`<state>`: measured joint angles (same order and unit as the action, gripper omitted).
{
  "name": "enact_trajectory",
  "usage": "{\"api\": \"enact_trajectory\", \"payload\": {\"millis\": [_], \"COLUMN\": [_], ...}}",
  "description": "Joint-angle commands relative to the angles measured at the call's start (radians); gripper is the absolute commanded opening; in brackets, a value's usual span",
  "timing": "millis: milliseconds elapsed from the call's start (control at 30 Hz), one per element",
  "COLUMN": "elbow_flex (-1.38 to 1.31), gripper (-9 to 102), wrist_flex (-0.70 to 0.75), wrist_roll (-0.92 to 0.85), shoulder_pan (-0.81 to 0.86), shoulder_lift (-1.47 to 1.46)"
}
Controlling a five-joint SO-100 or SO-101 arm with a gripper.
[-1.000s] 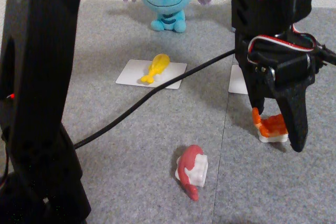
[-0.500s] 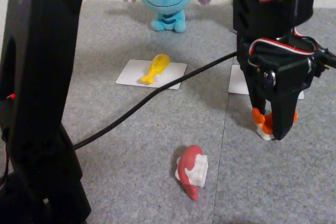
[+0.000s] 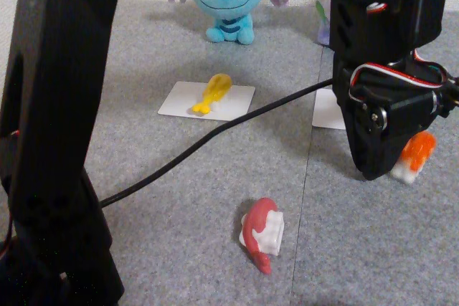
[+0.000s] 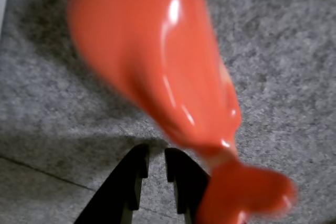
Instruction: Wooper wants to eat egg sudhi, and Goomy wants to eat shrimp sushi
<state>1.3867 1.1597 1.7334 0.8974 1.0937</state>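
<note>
Nearest us in the fixed view lies the dark red piece (image 3: 262, 232) on the grey mat (image 3: 179, 198), while just beyond it our gripper (image 3: 391, 168) has stayed down near the mat since a moment ago, its fingers closed beside the shrimp sushi (image 3: 416, 155), which fills the wrist view (image 4: 157, 66) close against the lens. Farther back the egg sudhi (image 3: 213, 93) rests on its white card (image 3: 176, 98) before Wooper (image 3: 228, 1), so we judge that half served. Goomy (image 3: 323, 16) peeks out behind the arm beyond the second card (image 3: 326, 111), where the shrimp should go next.
</note>
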Motion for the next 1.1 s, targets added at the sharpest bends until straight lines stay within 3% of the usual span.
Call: {"api": "enact_trajectory", "payload": {"millis": [0,167,433,833,1067], "elbow_flex": [-0.015,-0.015,-0.029,-0.029,-0.029], "gripper": [2,5,20,21,20], "wrist_flex": [-0.011,-0.005,-0.009,0.038,0.029], "wrist_roll": [-0.005,-0.055,-0.29,-0.65,-0.953], "shoulder_pan": [0.008,-0.011,-0.023,-0.048,-0.034], "shoulder_lift": [0.014,0.026,0.052,0.143,0.144]}}
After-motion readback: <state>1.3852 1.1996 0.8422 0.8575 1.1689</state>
